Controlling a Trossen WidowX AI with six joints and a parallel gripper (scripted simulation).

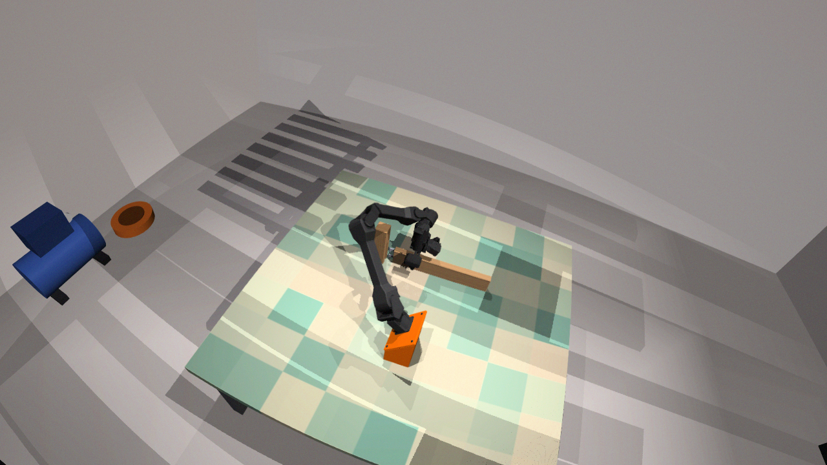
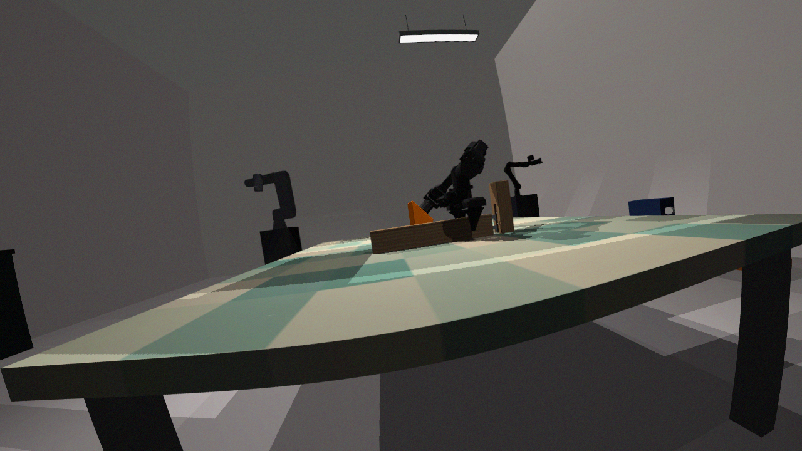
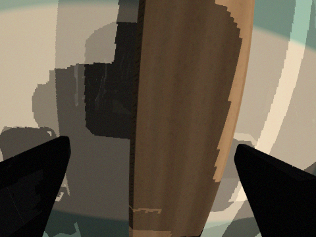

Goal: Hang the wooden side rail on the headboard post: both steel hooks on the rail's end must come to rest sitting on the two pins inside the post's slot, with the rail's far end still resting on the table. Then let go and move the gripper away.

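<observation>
The wooden side rail [image 1: 457, 273] [image 2: 411, 239] [image 3: 184, 82] stands on its long edge on the table, its hook end close to the headboard post [image 1: 382, 241] [image 2: 504, 206]. The post stands upright. The steel hooks [image 1: 391, 251] show small and grey between rail end and post; whether they touch the pins cannot be told. My gripper [image 1: 411, 259] [image 2: 468, 223] [image 3: 155, 150] is open and low over the rail near its hook end, with one finger on each side. In the wrist view, space shows between the rail and both fingertips. In the exterior view, the rail hides the far fingertip.
The arm's orange base [image 1: 404, 341] [image 2: 418, 214] stands on the checkered table [image 1: 341, 410] [image 2: 358, 319]. The post is close beside the gripper. A blue machine [image 1: 60, 254] and an orange ring [image 1: 118, 227] lie beyond the table. Other robot arms stand in the background.
</observation>
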